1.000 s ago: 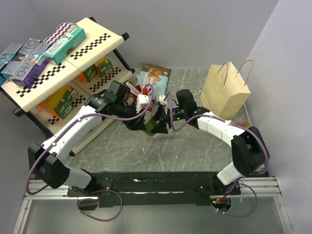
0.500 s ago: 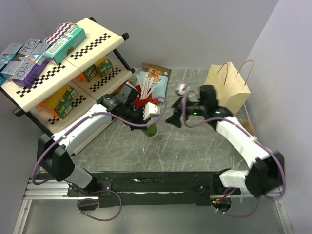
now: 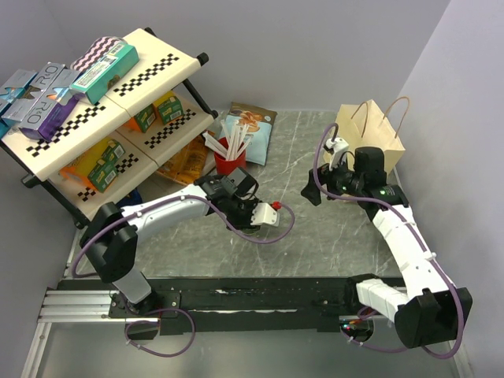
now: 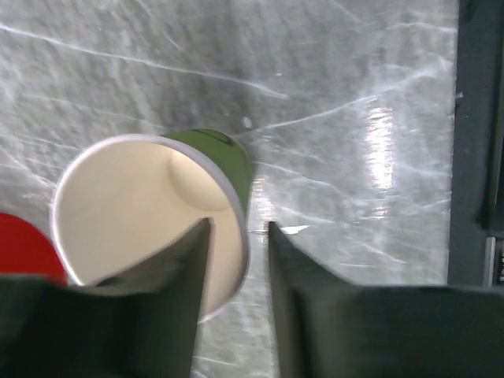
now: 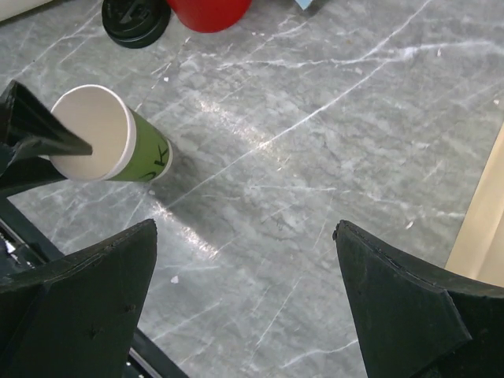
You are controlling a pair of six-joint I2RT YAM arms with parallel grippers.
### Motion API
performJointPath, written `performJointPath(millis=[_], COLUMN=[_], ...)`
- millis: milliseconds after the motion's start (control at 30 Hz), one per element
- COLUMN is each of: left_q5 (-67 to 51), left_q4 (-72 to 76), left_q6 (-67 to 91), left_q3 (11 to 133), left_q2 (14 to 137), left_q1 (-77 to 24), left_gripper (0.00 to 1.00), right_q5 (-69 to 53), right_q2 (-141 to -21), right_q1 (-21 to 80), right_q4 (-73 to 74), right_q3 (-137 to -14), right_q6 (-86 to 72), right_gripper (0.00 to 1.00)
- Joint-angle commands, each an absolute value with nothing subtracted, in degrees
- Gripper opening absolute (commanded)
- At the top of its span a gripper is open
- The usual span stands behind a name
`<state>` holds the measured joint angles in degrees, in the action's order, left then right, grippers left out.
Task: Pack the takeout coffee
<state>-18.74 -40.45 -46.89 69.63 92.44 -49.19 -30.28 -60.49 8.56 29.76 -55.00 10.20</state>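
The cup (image 4: 134,205) was paper, green outside and matte cream inside, with a thin rolled white rim. It sat lidless on the table (image 5: 315,118) near the middle, a little nearer the arms than the red cup (image 5: 209,8). The left gripper (image 4: 238,227) straddled its rim, partly spread. One black wedge-shaped finger was inside the mouth and the other outside, with a sliver of gap on each side of the wall (so not clamped, as far as the wrist view showed). A black hand-drawn scrawl ran across the green side, seen from the right wrist, but it could not be read.

The lid (image 5: 134,20), round black plastic with raised rings, lay flat on the table just beside the red cup and apart from the cup.

The right gripper (image 5: 244,315) was spread wide with nothing between its fingers, over bare table near the bag (image 3: 366,146).

The table was a glossy grey stone-look slab with white veins and patches of glare. The bag was tan kraft paper, creased, with twisted paper handles, and stood upright at the far right. The red cup was smooth and held flat white stirrers (image 3: 240,140).

The shelf (image 3: 150,75) had cream boards edged with black-and-white checker strips on a black tube frame. A purple box (image 3: 35,98) on top bore big pale capitals, too skewed to read as a word.
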Motion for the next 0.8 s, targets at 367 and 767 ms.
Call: performJointPath(millis=[367,767], left_q5=[-19.09,-12.82], left_q4=[-32.63,-38.23], left_q6=[-26.94,-12.56], left_q3=[78.31,75.68], left_q2=[82.89,87.62], left_q1=[-48.87,-29.45], left_gripper=[0.94,0.12], right_q5=[-34.27,-33.24], right_q2=[-59.15,-67.84], right_q1=[7.21,15.89], right_q4=[34.89,32.35], right_q3=[-60.47,-56.87], right_q6=[10.02,7.83], right_gripper=[1.00,0.09])
